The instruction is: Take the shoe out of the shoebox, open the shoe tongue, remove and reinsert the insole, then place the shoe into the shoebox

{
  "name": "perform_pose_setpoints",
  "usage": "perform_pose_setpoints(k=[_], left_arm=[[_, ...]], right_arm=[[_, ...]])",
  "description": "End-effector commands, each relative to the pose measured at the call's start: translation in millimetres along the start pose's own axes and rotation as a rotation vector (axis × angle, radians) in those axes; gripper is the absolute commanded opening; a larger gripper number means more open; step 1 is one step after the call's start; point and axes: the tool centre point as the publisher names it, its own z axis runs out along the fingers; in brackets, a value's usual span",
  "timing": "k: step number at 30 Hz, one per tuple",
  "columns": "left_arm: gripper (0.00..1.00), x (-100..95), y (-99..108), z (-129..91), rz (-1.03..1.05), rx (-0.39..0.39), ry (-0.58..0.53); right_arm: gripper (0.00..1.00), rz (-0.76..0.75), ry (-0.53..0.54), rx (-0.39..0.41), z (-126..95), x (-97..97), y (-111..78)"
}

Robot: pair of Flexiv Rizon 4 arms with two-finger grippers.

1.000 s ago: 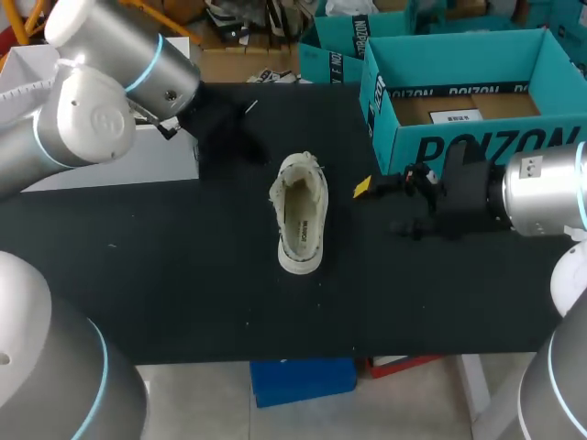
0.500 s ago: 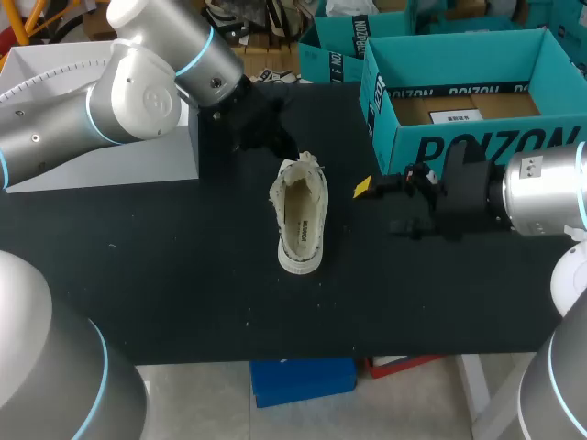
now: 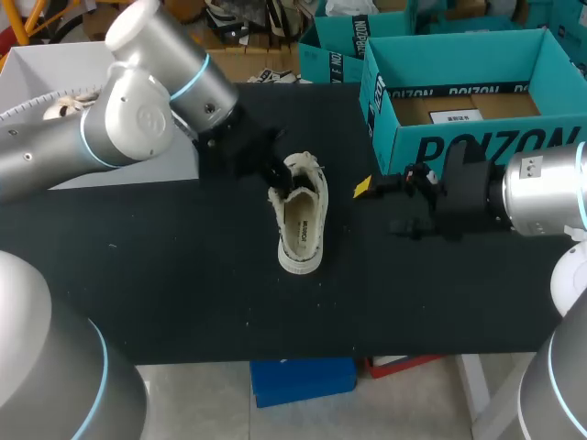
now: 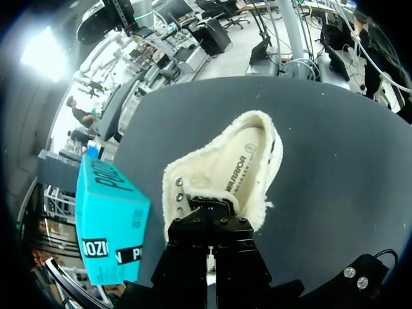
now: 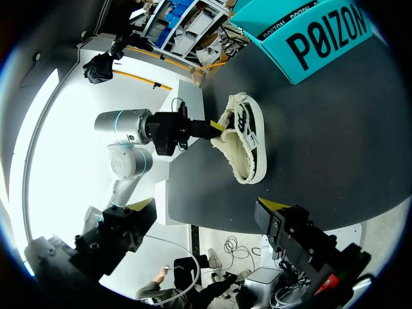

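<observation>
1. Left arm (image 3: 138, 101) has moved. A second ago it sat back over the far-left corner, with the left gripper (image 3: 278, 174) well apart from the cream fleecy low-cut shoe (image 3: 301, 220). Half a second ago the gripper was just behind the shoe. Now it is down on the shoe's far end.
2. Left wrist view puts that gripper right at the eyelet end of the shoe's rim, touching it. The gripper is shut, so it is not pinching the rim, only resting against it.
3. Right wrist view shows the same contact from the side, with the left gripper against the shoe's edge.
4. Shoe has not shifted on the table across the three head frames. It stands upright on its sole near the middle of the matte black table (image 3: 183, 284), opening up and heel end toward the near edge.
5. Pale insole with dark print (image 3: 300, 240) lies flat inside the shoe.
6. Right arm (image 3: 541, 188) is unchanged from both earlier frames. The right gripper (image 3: 381, 207) hovers over the table between the shoe and the box, fingers spread with nothing between them.
7. Teal open-top cardboard shoebox (image 3: 422, 147) sits at the far right of the table, apart from the shoe. The shoe is outside it. A brown floor with a white label shows inside.
</observation>
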Motion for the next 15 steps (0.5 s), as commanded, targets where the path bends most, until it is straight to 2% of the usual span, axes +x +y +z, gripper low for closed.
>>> perform_pose_setpoints(k=[1,5,15], left_arm=[[0.00,5.2,-5.3,2.7,0.007,0.004,0.001],[0.00,5.8,-3.5,-7.2,0.011,0.005,0.000],[0.00,-0.3,13.1,-41.6,0.049,-0.061,0.026]], right_arm=[[1.00,0.000,-0.001,0.000,0.6,0.5,0.4],[1.00,0.000,-0.001,0.000,0.6,0.5,0.4],[1.00,0.000,-0.001,0.000,0.6,0.5,0.4]])
